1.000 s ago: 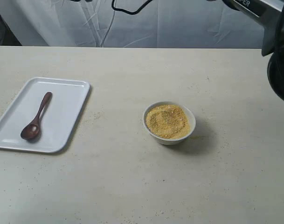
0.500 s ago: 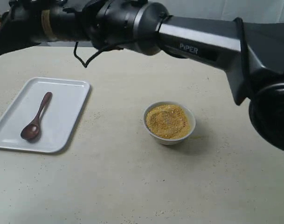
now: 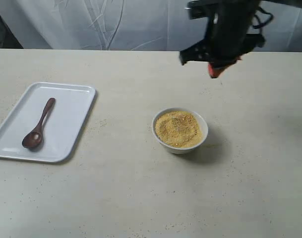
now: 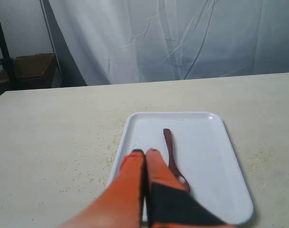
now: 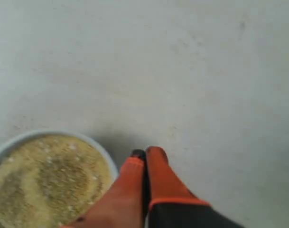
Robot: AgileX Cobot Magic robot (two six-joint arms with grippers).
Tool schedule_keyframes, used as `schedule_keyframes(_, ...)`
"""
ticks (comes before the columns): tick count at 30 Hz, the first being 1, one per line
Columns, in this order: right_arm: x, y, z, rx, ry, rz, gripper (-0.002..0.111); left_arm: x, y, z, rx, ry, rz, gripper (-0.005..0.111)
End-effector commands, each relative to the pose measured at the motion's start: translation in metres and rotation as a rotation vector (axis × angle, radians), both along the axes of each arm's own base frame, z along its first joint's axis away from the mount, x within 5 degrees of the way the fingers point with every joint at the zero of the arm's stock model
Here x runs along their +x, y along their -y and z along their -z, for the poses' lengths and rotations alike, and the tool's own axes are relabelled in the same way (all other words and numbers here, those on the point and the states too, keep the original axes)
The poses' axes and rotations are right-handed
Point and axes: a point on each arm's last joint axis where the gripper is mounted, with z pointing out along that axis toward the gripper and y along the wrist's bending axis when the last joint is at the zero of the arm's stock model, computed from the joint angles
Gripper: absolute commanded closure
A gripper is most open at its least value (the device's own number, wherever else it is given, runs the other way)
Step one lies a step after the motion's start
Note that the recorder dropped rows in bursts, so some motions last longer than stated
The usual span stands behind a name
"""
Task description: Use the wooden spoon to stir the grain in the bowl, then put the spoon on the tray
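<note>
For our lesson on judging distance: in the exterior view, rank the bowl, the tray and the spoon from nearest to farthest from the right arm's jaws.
1. The bowl, in the middle of the view, is plainly nearest.
2. The tray, far left; its right rim comes next.
3. The spoon, lying on the tray, inside that rim, is farthest.
</note>
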Motion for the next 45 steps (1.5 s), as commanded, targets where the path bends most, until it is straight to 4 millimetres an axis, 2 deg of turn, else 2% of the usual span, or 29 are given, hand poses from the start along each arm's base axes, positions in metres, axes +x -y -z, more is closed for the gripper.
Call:
schedule_keyframes(1, -0.019, 0.061, -0.006, 0.022, 0.038, 0.110, 0.109, 0.000, 0.000, 0.000, -0.002, 0.009, 0.003, 0.107)
schedule_keyframes(6, -0.041, 0.130, -0.015, 0.077, 0.130, 0.350, 0.109, 0.000, 0.000, 0.000, -0.002, 0.009, 0.003, 0.107)
schedule_keyframes(9, -0.062, 0.146, -0.014, 0.072, 0.129, 0.394, 0.109, 0.000, 0.000, 0.000, -0.002, 0.009, 0.003, 0.107)
schedule_keyframes(14, -0.084, 0.152, -0.021, 0.018, 0.253, 0.336, 0.109, 0.000, 0.000, 0.000, -0.002, 0.009, 0.003, 0.107)
schedule_keyframes(23, -0.129, 0.150, -0.060, 0.143, 0.405, 0.388, 0.109, 0.000, 0.000, 0.000, -0.002, 0.007, 0.003, 0.107)
schedule_keyframes(30, -0.183, 0.153, -0.081, 0.170, 0.500, 0.389, 0.109, 0.000, 0.000, 0.000, -0.002, 0.007, 0.003, 0.107)
schedule_keyframes(32, -0.199, 0.154, -0.082, 0.168, 0.525, 0.387, 0.109, 0.000, 0.000, 0.000, -0.002, 0.007, 0.003, 0.107)
schedule_keyframes(37, -0.254, 0.160, -0.077, 0.150, 0.596, 0.384, 0.109, 0.000, 0.000, 0.000, -0.002, 0.007, 0.003, 0.107)
schedule_keyframes(42, -0.299, 0.166, -0.053, 0.130, 0.643, 0.386, 0.109, 0.000, 0.000, 0.000, -0.002, 0.007, 0.003, 0.107)
schedule_keyframes(45, -0.316, 0.165, -0.037, 0.169, 0.663, 0.398, 0.109, 0.000, 0.000, 0.000, -0.002, 0.007, 0.003, 0.107)
